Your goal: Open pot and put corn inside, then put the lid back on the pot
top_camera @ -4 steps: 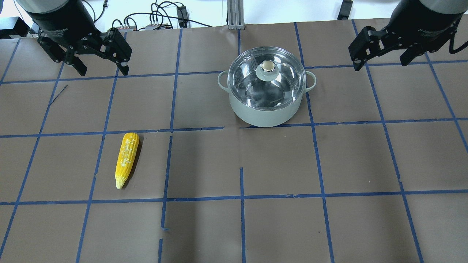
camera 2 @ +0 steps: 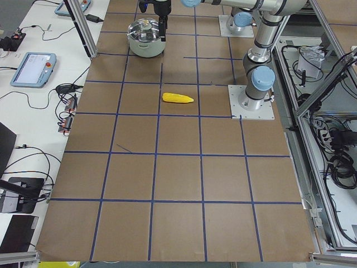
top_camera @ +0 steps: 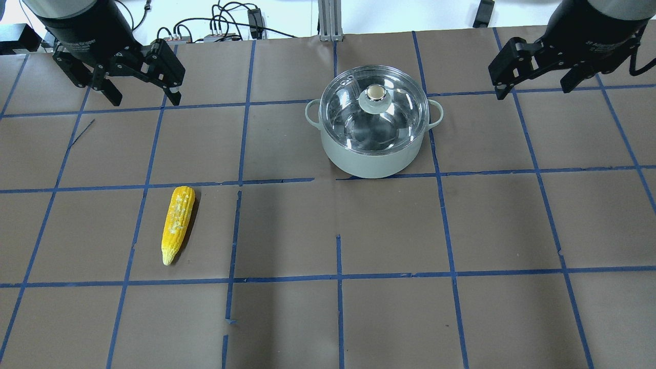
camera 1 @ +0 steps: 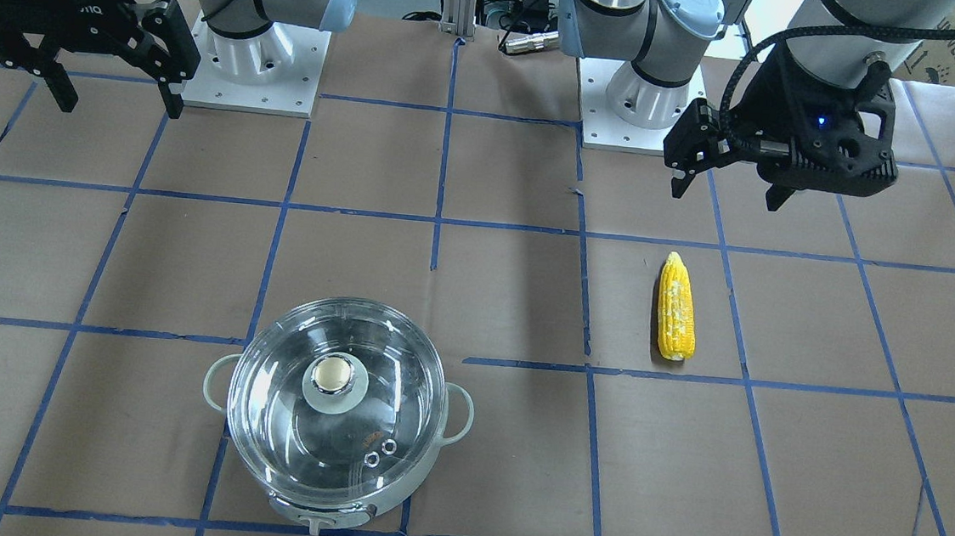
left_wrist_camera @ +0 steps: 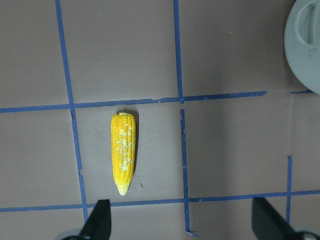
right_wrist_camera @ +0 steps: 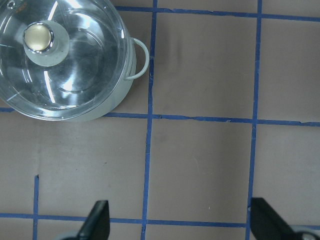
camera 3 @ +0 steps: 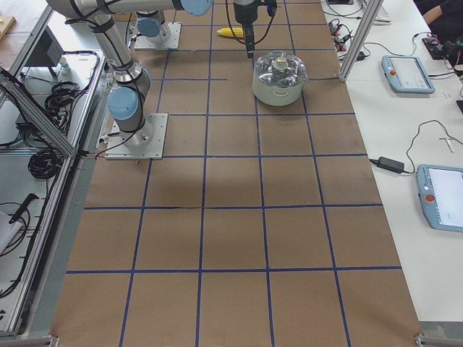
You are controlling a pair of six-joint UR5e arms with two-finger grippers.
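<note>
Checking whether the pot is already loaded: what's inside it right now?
Through the clear lid, seated on the pot, only bare shiny steel shows, no food. The knob and glare hide a patch of the floor. The corn lies on the table, apart.

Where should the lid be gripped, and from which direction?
The knob at its centre, from straight above. The lid sits level on the pot; its glass dome is smooth and pot-wide, so the upright knob is the only narrow part to pinch.
</note>
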